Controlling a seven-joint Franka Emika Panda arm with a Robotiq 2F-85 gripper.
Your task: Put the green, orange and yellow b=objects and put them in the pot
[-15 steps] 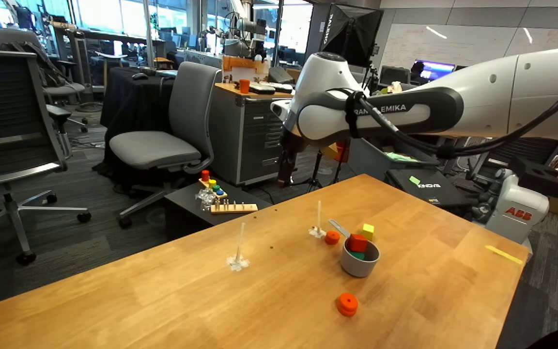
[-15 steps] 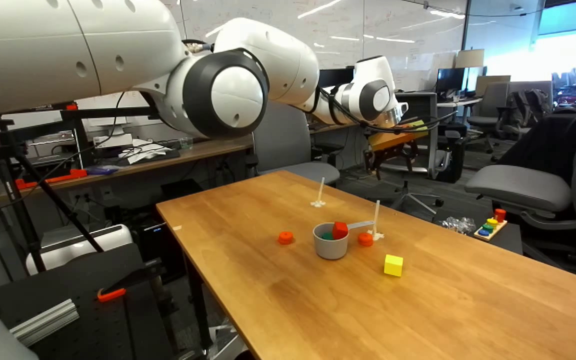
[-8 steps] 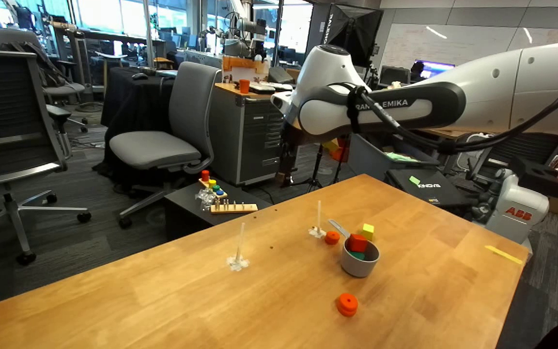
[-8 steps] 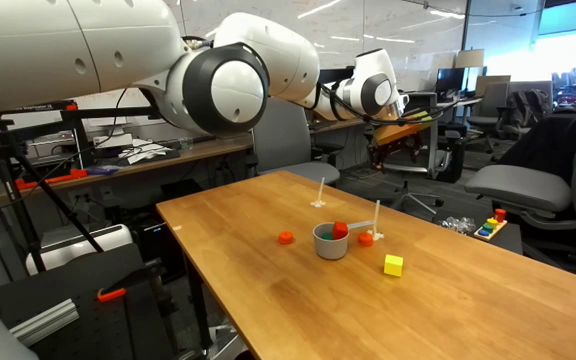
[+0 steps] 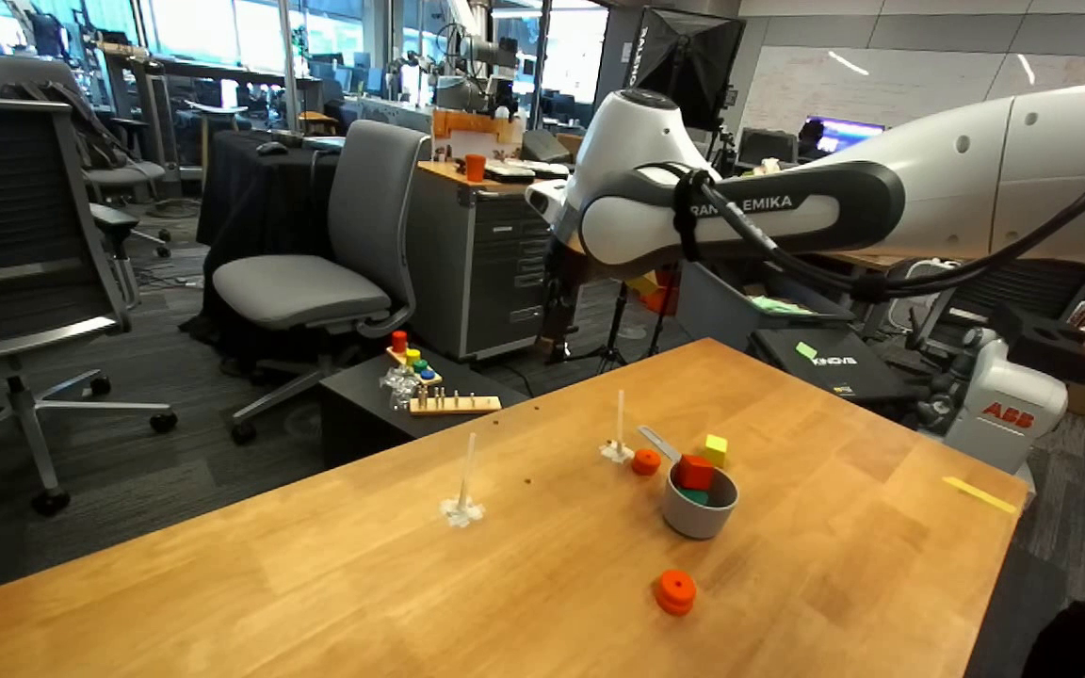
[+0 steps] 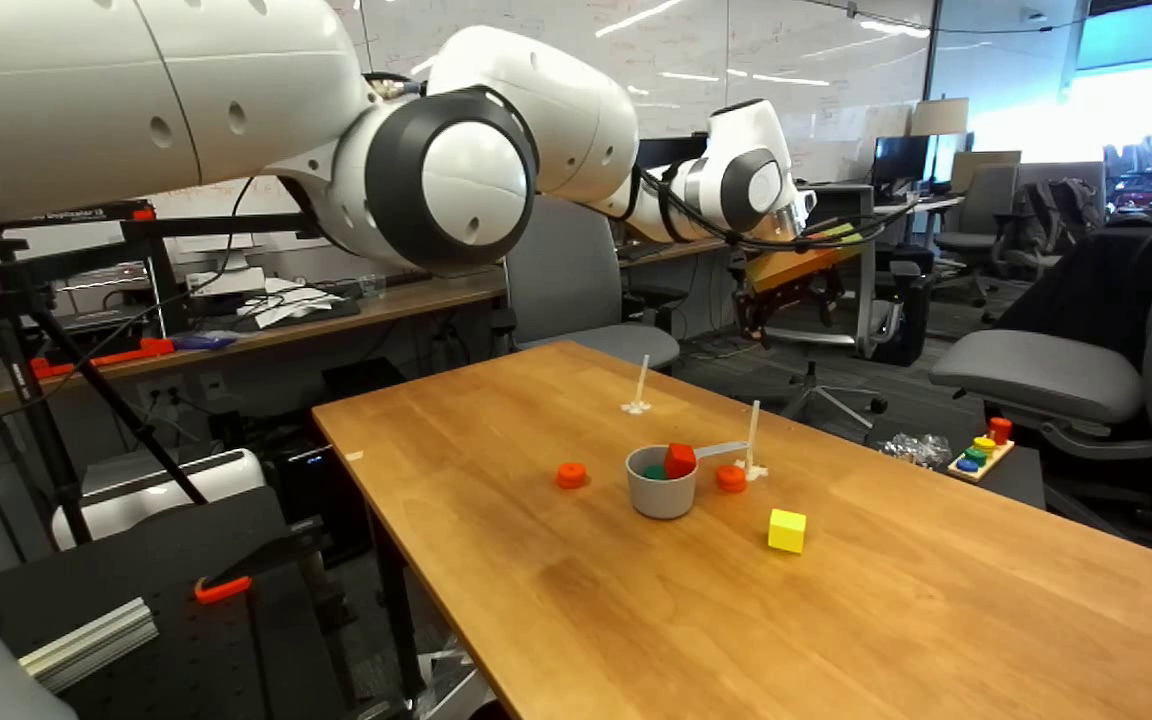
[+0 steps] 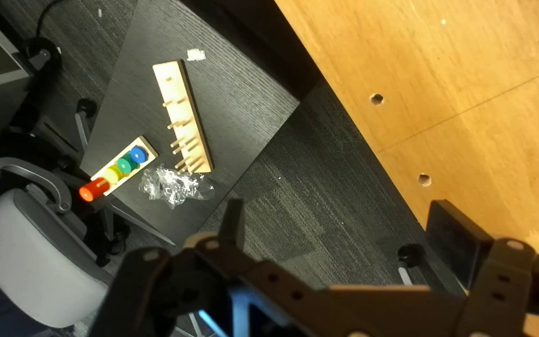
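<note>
The grey pot with a handle stands on the table in both exterior views. A green object lies inside it. A red-orange block rests in it and sticks up above the rim. A yellow cube sits on the table beside the pot, apart from it. One orange disc lies near the pot's handle. Another orange piece, like stacked discs, lies on the pot's other side. My gripper is open and empty, past the table's edge and above the floor. No pot shows in the wrist view.
Two thin upright pegs are fixed to the wooden table. A low black side table holds a peg board, a coloured ring toy and clear plastic wrap. A grey chair stands beside it.
The arm has risen slightly and the gripper has tilted a little since one second ago; it is nearly still over the last half second. The objects on the table have not moved.
</note>
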